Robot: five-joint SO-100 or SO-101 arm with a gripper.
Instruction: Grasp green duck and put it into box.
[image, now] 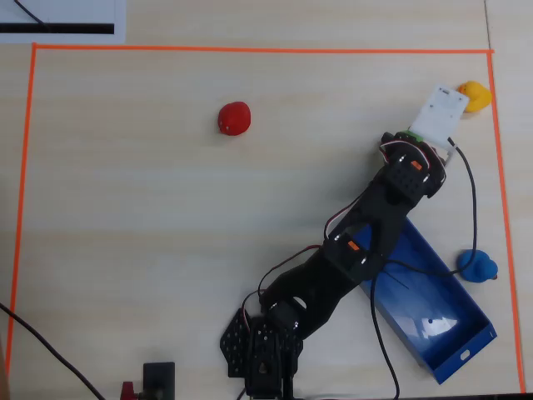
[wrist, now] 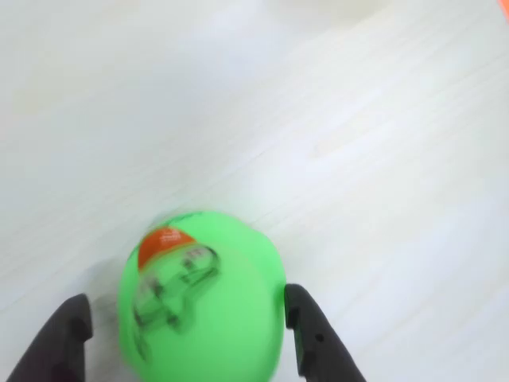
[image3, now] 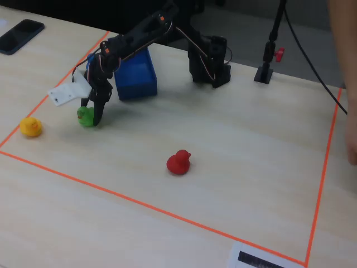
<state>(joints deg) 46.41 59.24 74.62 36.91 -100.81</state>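
Small lime-green rubber duck [wrist: 200, 296] on pale wooden table [wrist: 358, 143], sitting between my black two-finger gripper [wrist: 187, 338] tips in wrist view. Jaws spread, straddling body, not clamped. Long blue tray box [image: 433, 312] well apart behind arm.

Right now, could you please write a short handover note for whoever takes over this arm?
Gripper: open, its fingers on either side of the green duck in the wrist view; the right one looks to be at its side, the left has a gap. Not closed on it.
Green duck: on the table near the yellow duck, inside the orange tape.
Box: blue, empty, beside the arm's base, with the blue duck just outside it.
Red duck: mid-table, untouched.
Done: the approach.
Left: close, lift, carry to the box, release.
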